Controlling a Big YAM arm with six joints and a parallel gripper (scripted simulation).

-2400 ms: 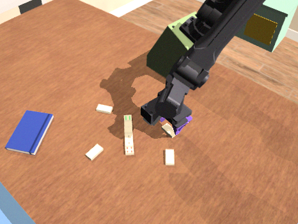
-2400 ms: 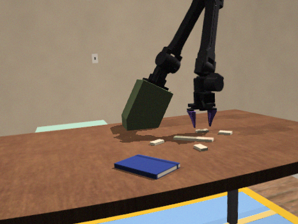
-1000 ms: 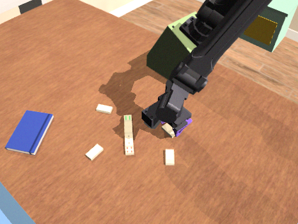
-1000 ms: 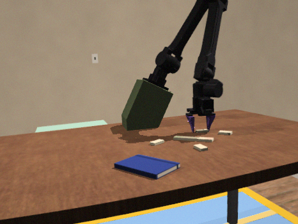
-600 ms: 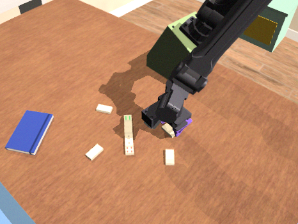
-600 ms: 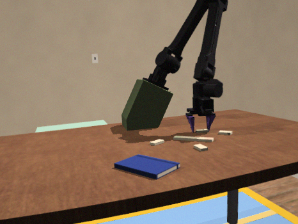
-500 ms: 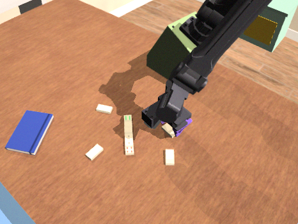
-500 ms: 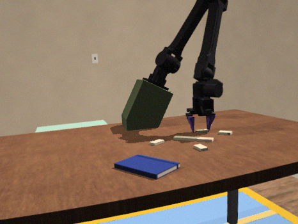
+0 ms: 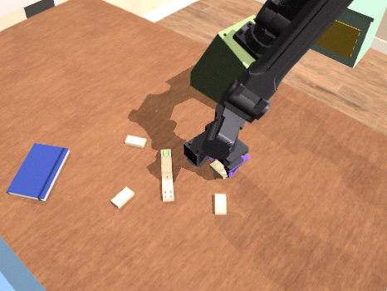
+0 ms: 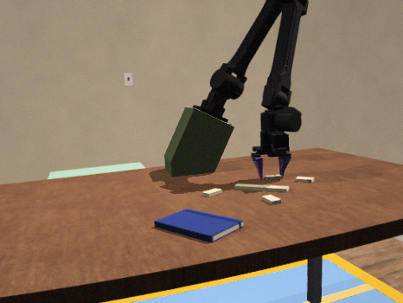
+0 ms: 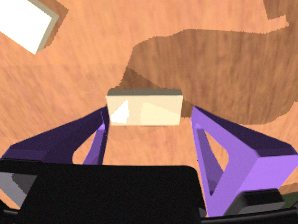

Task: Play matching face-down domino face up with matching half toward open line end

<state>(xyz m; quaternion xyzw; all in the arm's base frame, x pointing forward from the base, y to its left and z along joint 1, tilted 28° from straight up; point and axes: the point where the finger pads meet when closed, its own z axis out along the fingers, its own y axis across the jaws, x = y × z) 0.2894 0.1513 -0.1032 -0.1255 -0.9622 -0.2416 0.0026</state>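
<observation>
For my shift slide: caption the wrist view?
Open claw straddling a face-down domino on the wooden table.

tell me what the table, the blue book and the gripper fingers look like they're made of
Table: wood, by the brown grain, slight sheen. Blue book: smooth matte cover, pale page edges suggesting paper. Gripper fingers: purple, flat-faced, probably hard plastic, though the look leaves that open.
</observation>
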